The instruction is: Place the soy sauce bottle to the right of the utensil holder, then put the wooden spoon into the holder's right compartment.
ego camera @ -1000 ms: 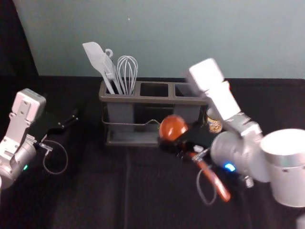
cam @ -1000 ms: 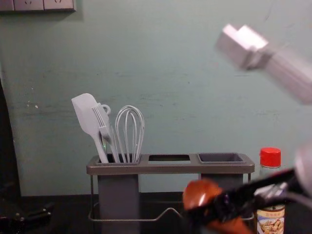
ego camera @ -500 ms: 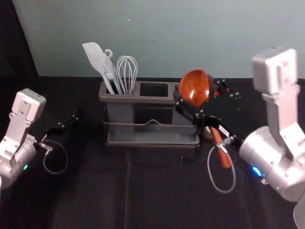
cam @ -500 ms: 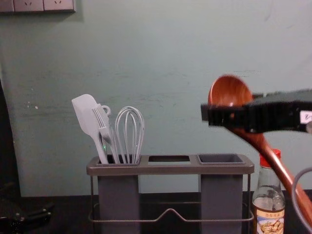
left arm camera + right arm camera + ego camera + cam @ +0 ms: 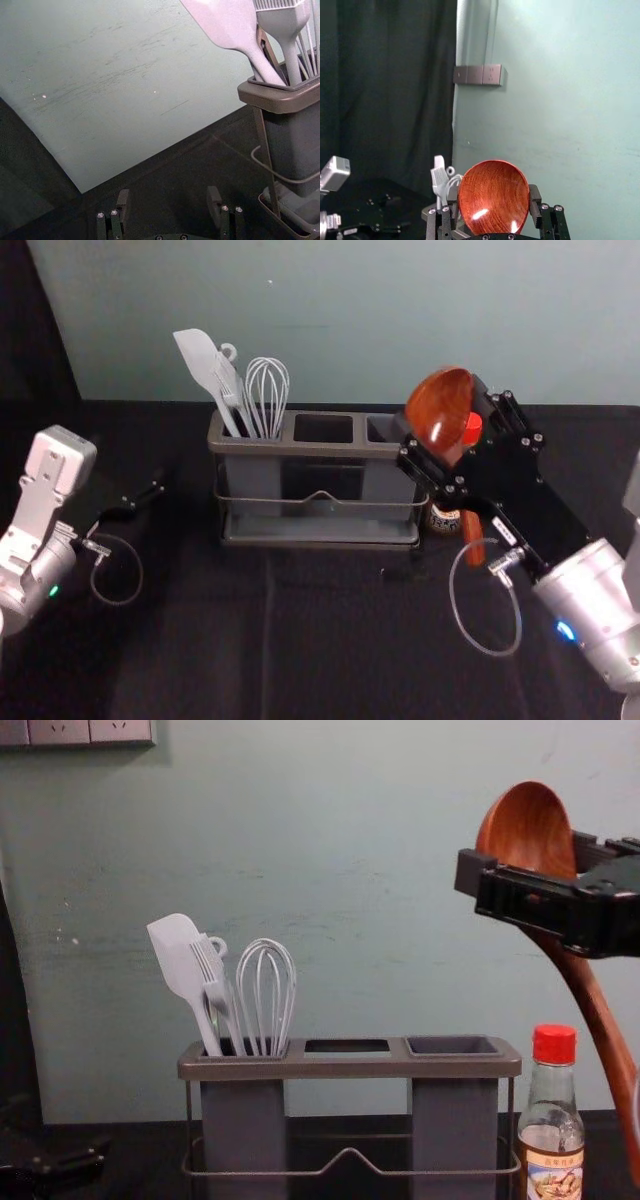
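Observation:
My right gripper (image 5: 446, 422), in the right wrist view too (image 5: 493, 196), is shut on the wooden spoon (image 5: 440, 412) at its bowl. In the chest view the spoon (image 5: 530, 828) is raised, bowl up, its handle slanting down to the right. It is above and right of the holder (image 5: 350, 1066). The soy sauce bottle (image 5: 552, 1120) stands upright beside the holder's right end, below the spoon. The holder's right compartment (image 5: 452, 1046) has nothing in it. My left gripper (image 5: 150, 496) is parked left of the holder; in its wrist view the gripper (image 5: 168, 200) is open.
A spatula (image 5: 176, 955), a fork-like tool and a whisk (image 5: 266, 982) stand in the holder's left compartment. A wall (image 5: 350, 320) rises behind the dark table (image 5: 200, 640).
The right gripper has swung up and to the right with the spoon, turning its bowl upward over the bottle's side of the holder. The left arm, holder and bottle have stayed put.

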